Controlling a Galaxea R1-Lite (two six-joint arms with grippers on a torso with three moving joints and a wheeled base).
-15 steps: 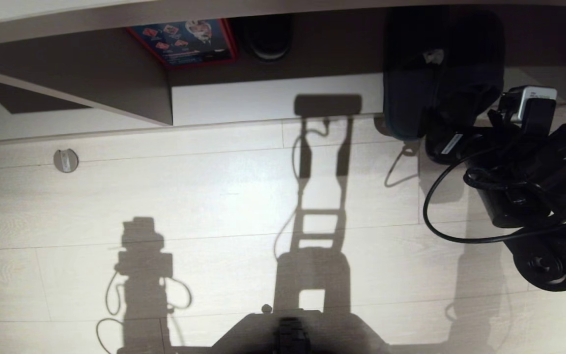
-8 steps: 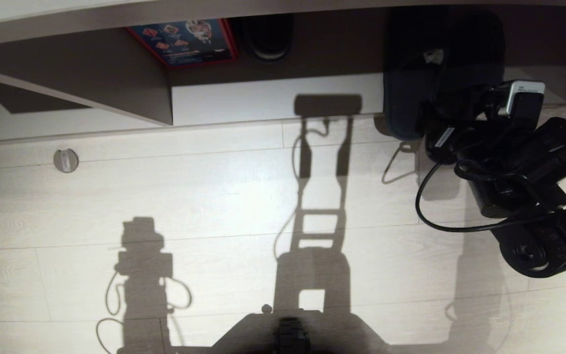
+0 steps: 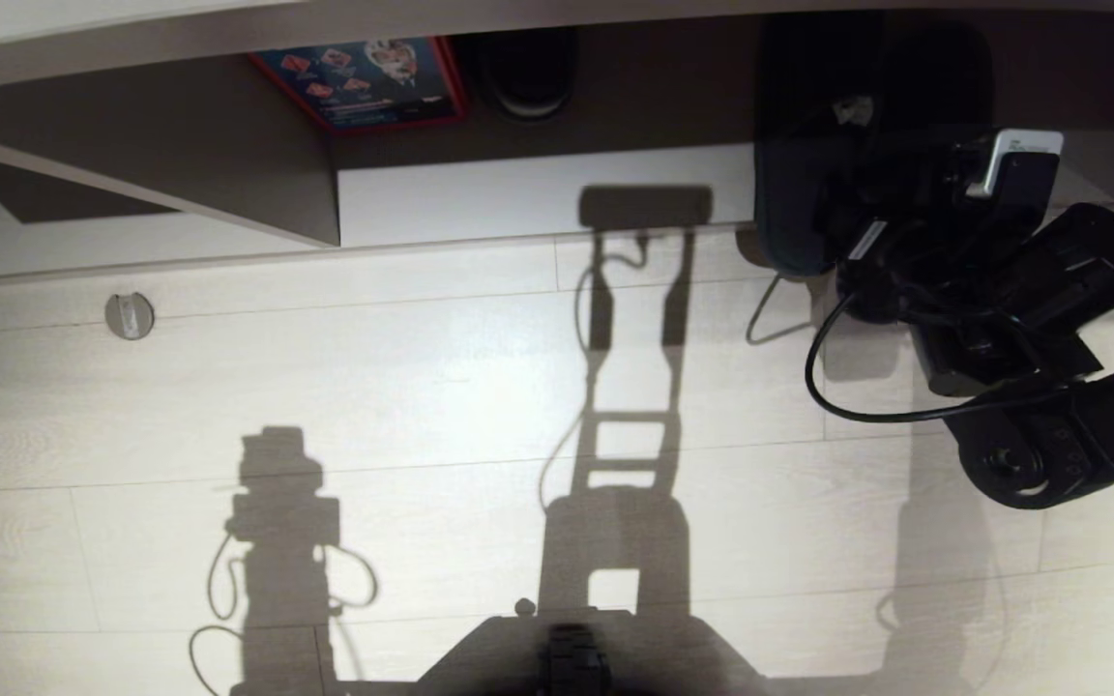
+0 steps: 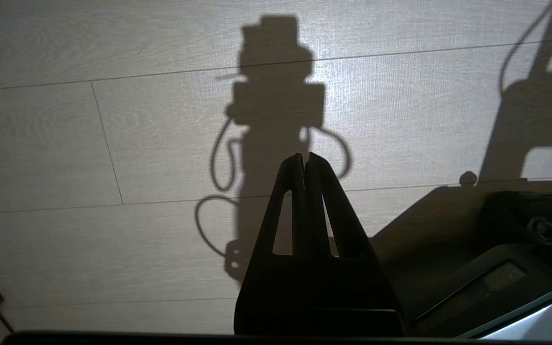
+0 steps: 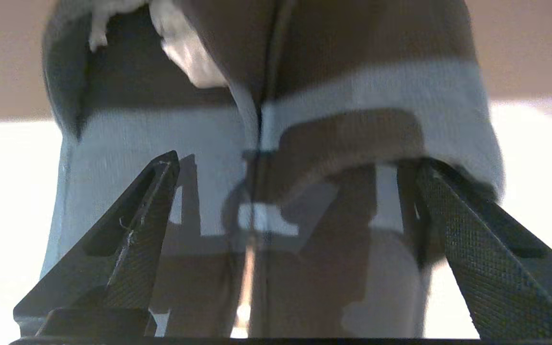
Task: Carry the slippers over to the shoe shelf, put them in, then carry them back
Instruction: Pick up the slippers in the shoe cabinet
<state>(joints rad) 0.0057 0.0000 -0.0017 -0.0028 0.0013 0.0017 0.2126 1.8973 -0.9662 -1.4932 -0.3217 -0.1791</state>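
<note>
Right gripper [image 5: 295, 167], jaws spread wide, poised at the slippers [image 5: 276, 143] in the shoe shelf [image 3: 538, 193] — closing off-centre risks gripping only one.

A: What are the slippers [image 5: 127, 139] made of?
B: Soft matt cloth, blue-grey up close, with a fuzzy weave.
A: And the right claw [image 5: 295, 201]?
B: Black matt plastic; its fingers [image 5: 467, 249] carry a fine cross-hatched grip texture.
A: The floor [image 3: 422, 387]?
B: Pale wood-grain laminate with a slight sheen. The shoe shelf [image 3: 228, 164] is smooth grey-brown laminate.
</note>
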